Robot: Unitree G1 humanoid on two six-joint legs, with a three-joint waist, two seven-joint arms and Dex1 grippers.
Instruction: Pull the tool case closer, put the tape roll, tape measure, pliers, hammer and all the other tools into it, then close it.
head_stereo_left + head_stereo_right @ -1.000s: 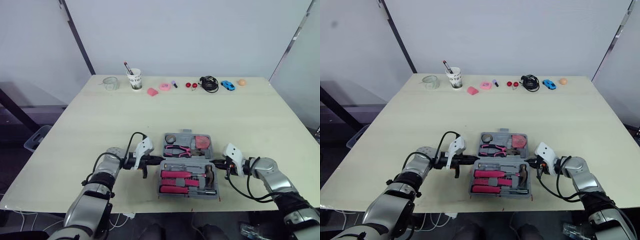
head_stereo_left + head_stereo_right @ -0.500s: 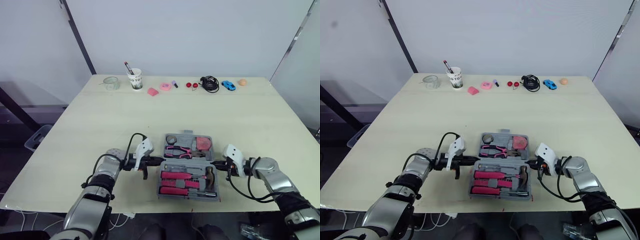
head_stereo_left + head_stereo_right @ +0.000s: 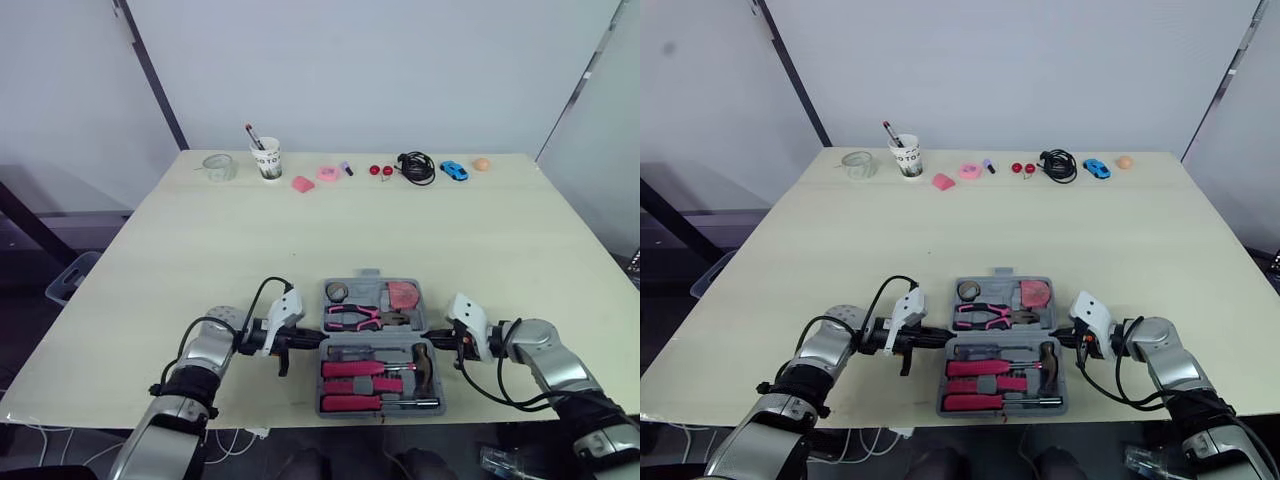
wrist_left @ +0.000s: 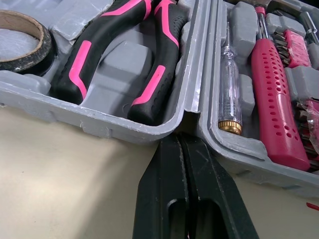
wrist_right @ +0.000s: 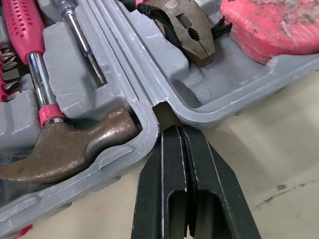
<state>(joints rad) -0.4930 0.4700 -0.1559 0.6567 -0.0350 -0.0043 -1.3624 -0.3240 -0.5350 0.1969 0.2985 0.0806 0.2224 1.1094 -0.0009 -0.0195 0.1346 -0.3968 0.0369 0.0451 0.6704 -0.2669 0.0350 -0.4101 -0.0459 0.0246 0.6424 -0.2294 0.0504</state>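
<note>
Step in hand, as judged: pulling the tool case [image 3: 372, 281] closer, its tools all appearing seated; draw it in evenly from both sides, slowly, so nothing jumps its recess. Left gripper [image 4: 180, 139]: fingers pressed together, holding nothing, tip in the case's left hinge notch; case open at the table's [image 3: 200, 230] near edge, with tape roll [image 3: 339, 291], pliers [image 3: 352, 316] and tape measure [image 3: 402, 294] in the far half, hammer [image 3: 424, 352] near right. Right gripper [image 5: 173, 130]: likewise closed, empty, tip in the right hinge notch
</note>
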